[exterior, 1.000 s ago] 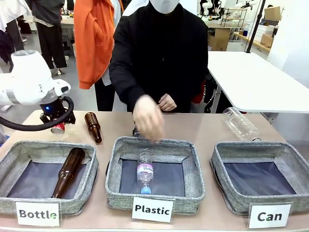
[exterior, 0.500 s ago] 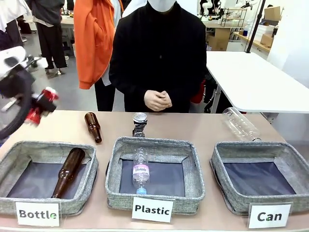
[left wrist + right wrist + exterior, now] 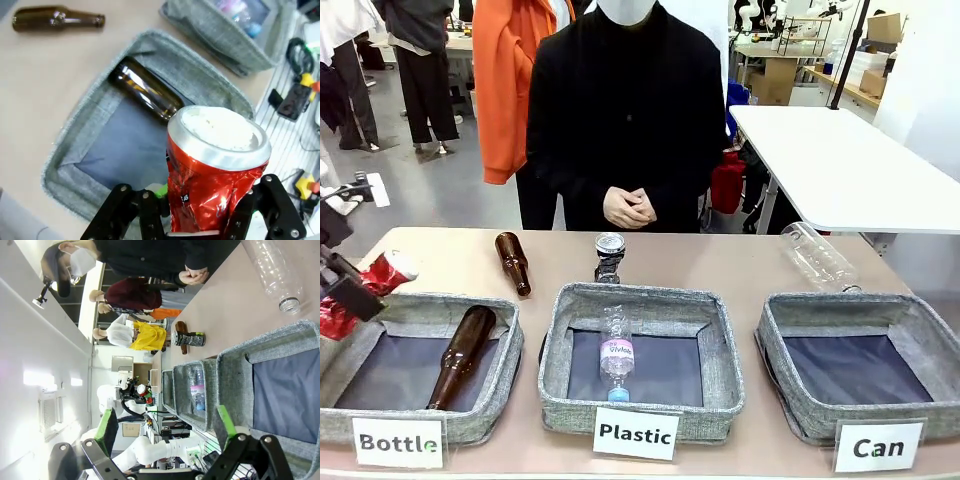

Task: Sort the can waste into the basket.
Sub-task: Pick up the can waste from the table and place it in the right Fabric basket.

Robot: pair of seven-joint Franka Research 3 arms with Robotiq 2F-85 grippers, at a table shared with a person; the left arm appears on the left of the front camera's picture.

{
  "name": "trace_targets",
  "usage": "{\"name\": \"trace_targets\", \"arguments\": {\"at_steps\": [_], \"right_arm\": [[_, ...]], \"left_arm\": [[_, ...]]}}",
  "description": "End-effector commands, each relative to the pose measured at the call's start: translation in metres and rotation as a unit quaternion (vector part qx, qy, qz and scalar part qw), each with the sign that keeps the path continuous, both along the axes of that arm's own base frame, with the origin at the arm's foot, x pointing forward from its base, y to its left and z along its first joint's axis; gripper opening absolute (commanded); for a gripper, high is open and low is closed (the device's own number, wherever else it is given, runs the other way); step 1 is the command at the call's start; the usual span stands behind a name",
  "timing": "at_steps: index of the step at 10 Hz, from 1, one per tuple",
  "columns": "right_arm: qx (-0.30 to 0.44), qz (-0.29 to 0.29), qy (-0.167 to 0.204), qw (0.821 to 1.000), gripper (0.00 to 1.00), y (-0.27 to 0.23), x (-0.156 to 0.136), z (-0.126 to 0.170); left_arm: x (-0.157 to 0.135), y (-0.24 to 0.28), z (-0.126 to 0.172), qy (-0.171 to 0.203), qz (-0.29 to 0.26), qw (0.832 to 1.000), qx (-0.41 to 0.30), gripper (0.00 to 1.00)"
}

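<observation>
Red can [image 3: 215,170]: crushed, pinched between the fingers of the left gripper [image 3: 200,217]; held off the table at far left, over the Bottle basket [image 3: 75,130] edge.
Black can [image 3: 609,257]: on the table, just beyond the Plastic basket [image 3: 640,298].
Can basket [image 3: 840,306]: near right.
Right gripper [image 3: 165,435]: fingers spread, by the Can basket.

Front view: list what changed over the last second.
The left pincer, shut on the red can, lifted it off the table and swung it left and nearer the camera, beside the Bottle basket. The person's hands are now clasped; one had been over the Plastic basket. Unchanged: the black can, the brown bottle on the table, the brown bottle in the basket, the clear bottle, the Can basket.
</observation>
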State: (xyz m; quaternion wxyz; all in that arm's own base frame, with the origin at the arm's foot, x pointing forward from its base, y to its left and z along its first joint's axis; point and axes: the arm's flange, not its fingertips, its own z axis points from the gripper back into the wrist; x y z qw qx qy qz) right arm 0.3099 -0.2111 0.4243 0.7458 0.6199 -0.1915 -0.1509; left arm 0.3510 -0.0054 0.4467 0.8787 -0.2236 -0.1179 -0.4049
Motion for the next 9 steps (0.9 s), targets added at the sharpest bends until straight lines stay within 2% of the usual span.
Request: {"name": "trace_targets", "arguments": {"at_steps": [1, 3, 4, 5, 6, 7, 9], "right_arm": [[0.001, 0.005, -0.004, 1.0, 1.0, -0.002, 0.0, 0.002], [0.0, 0.0, 0.0, 1.0, 1.0, 0.0, 0.0, 0.0], [-0.002, 0.008, -0.026, 1.0, 1.0, -0.014, -0.017, 0.031], [-0.039, 0.034, -0.05, 0.997, 1.0, -0.025, -0.037, 0.055], [-0.097, 0.035, -0.037, 0.994, 1.0, -0.043, -0.051, 0.072], [-0.133, 0.038, -0.031, 0.99, 1.0, -0.07, -0.069, 0.084], [-0.192, 0.033, -0.049, 0.98, 1.0, -0.115, -0.107, 0.092]], "left_arm": [[0.015, -0.004, 0.005, 0.004, 0.036, 0.999, -0.007, 0.0], [0.005, 0.001, 0.002, 0.002, 0.015, 1.0, 0.0, 0.0], [-0.002, -0.044, 0.008, -0.027, -0.01, 1.0, -0.01, 0.0], [-0.015, -0.093, 0.028, -0.066, -0.027, 0.997, -0.011, 0.0], [-0.025, -0.141, 0.048, -0.105, -0.056, 0.993, -0.01, 0.0], [-0.033, -0.194, 0.064, -0.147, -0.109, 0.983, -0.011, 0.0], [-0.034, -0.294, 0.089, -0.226, -0.168, 0.959, -0.041, 0.0]]}}
